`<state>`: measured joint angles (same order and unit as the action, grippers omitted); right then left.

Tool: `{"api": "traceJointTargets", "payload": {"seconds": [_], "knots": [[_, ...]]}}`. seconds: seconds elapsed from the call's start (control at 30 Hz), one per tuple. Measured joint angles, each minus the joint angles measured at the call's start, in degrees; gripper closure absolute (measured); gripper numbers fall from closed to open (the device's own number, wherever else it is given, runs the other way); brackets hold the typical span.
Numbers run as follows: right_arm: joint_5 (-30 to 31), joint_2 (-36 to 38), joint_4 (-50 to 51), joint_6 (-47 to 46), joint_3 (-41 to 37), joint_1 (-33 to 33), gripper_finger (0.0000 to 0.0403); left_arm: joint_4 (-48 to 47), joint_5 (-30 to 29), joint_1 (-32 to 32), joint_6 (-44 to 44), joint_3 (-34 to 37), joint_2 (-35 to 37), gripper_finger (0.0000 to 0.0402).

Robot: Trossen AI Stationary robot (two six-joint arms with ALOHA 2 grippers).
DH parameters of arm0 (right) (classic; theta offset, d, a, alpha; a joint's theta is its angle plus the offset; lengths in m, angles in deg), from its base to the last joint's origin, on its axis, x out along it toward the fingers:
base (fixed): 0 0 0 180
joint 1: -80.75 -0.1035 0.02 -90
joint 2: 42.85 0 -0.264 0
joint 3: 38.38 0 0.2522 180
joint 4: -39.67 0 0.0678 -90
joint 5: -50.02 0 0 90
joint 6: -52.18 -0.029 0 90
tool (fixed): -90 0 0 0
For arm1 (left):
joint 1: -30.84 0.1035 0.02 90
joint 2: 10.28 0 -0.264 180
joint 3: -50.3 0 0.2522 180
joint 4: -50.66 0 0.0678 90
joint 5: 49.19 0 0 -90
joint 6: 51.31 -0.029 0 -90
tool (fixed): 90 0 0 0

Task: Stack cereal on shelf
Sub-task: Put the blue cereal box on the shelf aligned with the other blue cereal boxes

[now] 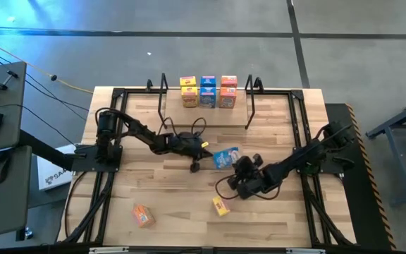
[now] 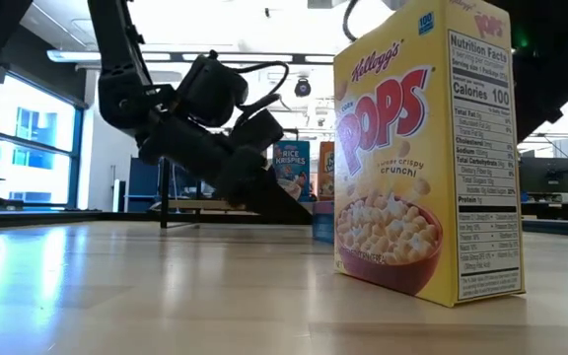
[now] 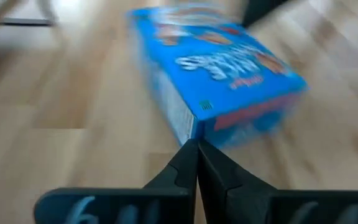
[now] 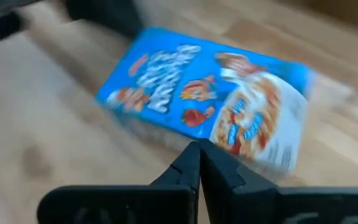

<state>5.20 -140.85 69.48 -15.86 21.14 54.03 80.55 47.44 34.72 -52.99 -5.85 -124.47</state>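
A blue cereal box (image 1: 225, 156) lies flat on its back on the tabletop in the middle. It also shows in the left wrist view (image 3: 219, 68) and the right wrist view (image 4: 210, 93). My left gripper (image 1: 207, 151) is shut, its tips (image 3: 196, 149) at one end of the box, coming from the table's left. My right gripper (image 1: 237, 164) is shut, its tips (image 4: 197, 149) at the box's long edge, coming from the near right. The shelf (image 1: 206, 113) stands at the far edge and carries several yellow, blue and orange boxes (image 1: 208, 90). My left gripper's shut fingertips stand at a corner edge of the blue box (image 3: 191, 127), slanting down from the table's left; I cannot tell whether they touch it. My right gripper's shut fingertips stand at the box's long side edge (image 4: 191, 134); I cannot tell whether they touch it.
A yellow box (image 1: 220, 206) stands upright near the table's front, large in the low view (image 2: 422, 148). An orange box (image 1: 143, 215) lies at the near left. The shelf's black wire loops (image 1: 163, 99) (image 1: 251, 102) rise at both ends.
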Motion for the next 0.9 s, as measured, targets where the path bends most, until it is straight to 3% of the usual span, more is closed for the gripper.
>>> {"api": "traceJointTargets", "payload": {"seconds": [0.27, 0.43, 0.7, 0.9], "knots": [[4.2, 6.1, 8.7, -3.5, -0.1, -4.8, 0.0398, -1.4, 1.7, -3.9, -1.9, 0.7, 1.2, 0.0401], [0.0, 5.1, -0.4, 3.9, 0.0, -8.0, 0.0398, -1.9, -4.8, -2.7, -1.2, 1.4, 1.7, 0.0401], [-2.2, -3.3, -8.3, 6.8, -0.1, -3.3, 0.0398, -0.6, -1.9, -1.4, -0.5, -0.3, 0.5, 0.0401], [-2.3, -4.5, -14.8, 12.9, -0.1, -1.0, 0.0398, 0.1, -1.2, -2.2, -2.1, -0.3, 0.0, 0.0401]]}}
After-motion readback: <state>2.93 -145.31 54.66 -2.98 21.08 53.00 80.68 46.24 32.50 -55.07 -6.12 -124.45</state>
